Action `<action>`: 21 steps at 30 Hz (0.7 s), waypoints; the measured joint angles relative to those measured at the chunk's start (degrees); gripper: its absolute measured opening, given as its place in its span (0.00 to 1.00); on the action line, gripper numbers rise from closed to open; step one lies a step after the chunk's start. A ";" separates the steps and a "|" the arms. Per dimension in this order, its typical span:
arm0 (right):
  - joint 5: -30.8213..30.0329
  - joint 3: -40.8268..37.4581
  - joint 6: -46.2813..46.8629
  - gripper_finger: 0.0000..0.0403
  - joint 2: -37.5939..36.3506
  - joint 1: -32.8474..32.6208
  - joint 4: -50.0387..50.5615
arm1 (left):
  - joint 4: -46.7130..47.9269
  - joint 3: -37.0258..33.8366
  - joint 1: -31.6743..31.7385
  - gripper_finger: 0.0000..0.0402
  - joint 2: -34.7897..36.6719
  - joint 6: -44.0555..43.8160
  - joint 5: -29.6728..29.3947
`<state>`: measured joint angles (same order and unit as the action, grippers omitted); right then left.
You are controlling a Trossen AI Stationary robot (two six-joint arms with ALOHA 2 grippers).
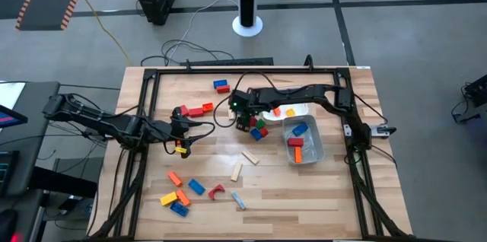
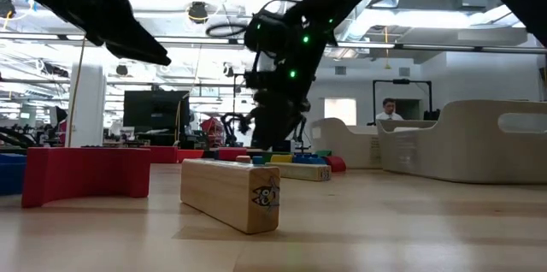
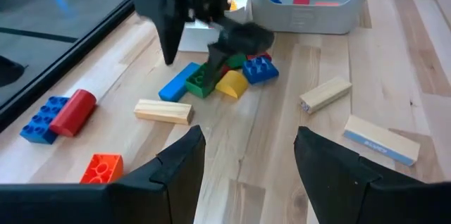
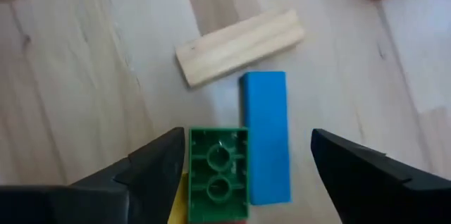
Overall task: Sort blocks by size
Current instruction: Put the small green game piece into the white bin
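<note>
High view: we see the right gripper [image 1: 245,122] poised over a small cluster of blocks just beside the white tub [image 1: 291,110] and the clear tub [image 1: 313,149], near the middle of the table [image 1: 319,192]. Its jaws stand wide and hold nothing. In the right wrist view a green block [image 4: 218,175] lies directly between them, studs down, with a long blue block [image 4: 266,135] touching its side and a tan bar [image 4: 239,46] just beyond. We judge this to be the approach for a pick: the jaws are spread to straddle the green block, but the blue neighbour also lies between them and may be caught too.

The left gripper [image 1: 185,133] waits over the table's left half, its jaws parted at a moderate width and empty, as the left wrist view shows. It points toward the same cluster, well clear of the right arm's working space.

The clear tub already holds a blue block [image 1: 300,129], an orange block [image 1: 295,142] and a red block [image 1: 297,154]; the white tub holds what appears to be an orange piece and a yellow one, though the arm covers much of it. The remaining blocks are spread over the table: red ones near the left gripper, a blue and red pair [image 1: 221,86] toward the far edge, and an orange, yellow and blue group [image 1: 175,196] near the front. Most of the sorting is not yet done.
</note>
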<state>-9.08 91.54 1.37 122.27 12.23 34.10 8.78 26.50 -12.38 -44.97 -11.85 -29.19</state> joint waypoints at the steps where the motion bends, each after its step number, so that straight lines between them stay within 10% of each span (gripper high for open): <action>1: 0.03 -0.10 0.07 0.83 0.29 0.00 0.69 | 0.01 0.00 0.00 0.52 0.00 0.00 0.00; 21: -0.01 1.06 0.30 0.63 2.00 -2.95 3.26 | 0.91 0.00 0.00 0.52 -0.02 -0.16 -0.04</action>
<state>-9.09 92.60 1.67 124.27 9.28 37.35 9.69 26.50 -12.38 -44.99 -12.01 -29.23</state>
